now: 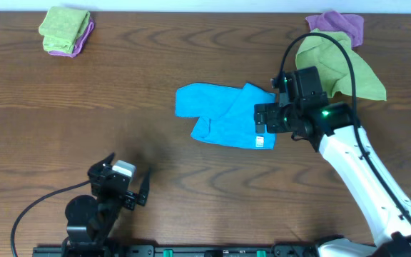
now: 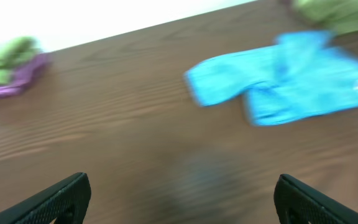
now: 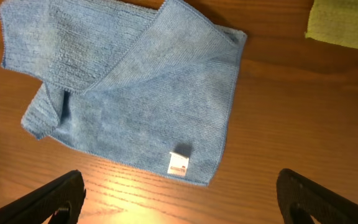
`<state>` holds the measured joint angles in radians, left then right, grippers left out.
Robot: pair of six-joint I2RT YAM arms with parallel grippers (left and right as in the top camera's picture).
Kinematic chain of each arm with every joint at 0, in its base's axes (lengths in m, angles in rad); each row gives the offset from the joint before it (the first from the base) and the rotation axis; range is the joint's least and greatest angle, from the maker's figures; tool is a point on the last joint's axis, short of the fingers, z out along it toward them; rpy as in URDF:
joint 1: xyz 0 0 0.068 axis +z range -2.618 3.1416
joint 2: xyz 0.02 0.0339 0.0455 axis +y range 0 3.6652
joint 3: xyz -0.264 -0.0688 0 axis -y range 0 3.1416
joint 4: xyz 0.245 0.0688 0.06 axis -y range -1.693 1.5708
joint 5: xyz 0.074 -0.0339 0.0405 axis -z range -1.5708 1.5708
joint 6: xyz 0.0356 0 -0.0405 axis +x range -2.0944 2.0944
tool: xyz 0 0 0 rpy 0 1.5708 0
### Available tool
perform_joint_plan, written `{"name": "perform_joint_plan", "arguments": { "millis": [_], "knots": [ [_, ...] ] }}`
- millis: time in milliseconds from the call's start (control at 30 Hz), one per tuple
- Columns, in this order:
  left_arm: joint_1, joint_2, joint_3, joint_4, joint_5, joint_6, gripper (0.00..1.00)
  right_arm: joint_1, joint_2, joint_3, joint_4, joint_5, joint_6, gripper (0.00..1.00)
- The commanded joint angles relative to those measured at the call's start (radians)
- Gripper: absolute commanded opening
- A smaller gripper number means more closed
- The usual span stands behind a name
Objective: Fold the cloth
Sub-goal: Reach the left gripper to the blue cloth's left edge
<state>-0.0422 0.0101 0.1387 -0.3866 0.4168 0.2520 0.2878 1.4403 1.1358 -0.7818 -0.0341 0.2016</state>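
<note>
The overhead camera is looking straight down over the whole worktop [image 1: 155,64]. The left wrist view is skimming low from afar, the right is peering down closely; all are sharing the blue cloth [image 1: 220,118].

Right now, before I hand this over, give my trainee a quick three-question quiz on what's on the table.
1. True or false: the blue cloth lies fully spread out, with no folds.
2. Which tool hovers over the cloth? A: left tool. B: right tool. C: neither.
3. Is the left tool open or shut?
Key: 1 false; 2 B; 3 open.
</note>
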Motion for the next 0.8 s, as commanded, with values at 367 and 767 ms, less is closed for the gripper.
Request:
{"name": "perform_joint_plan", "arguments": {
  "millis": [367,767],
  "knots": [
    [-0.005,-0.006,-0.013,0.315,0.648,-0.133,0.95,-0.008,-0.177,0.075,-0.164,0.038,-0.084,0.96],
    [-0.005,0.159,-0.013,0.559,0.138,-0.604,0.95,-0.008,-0.217,0.075,-0.167,0.045,-0.082,0.99]
  ]
}}
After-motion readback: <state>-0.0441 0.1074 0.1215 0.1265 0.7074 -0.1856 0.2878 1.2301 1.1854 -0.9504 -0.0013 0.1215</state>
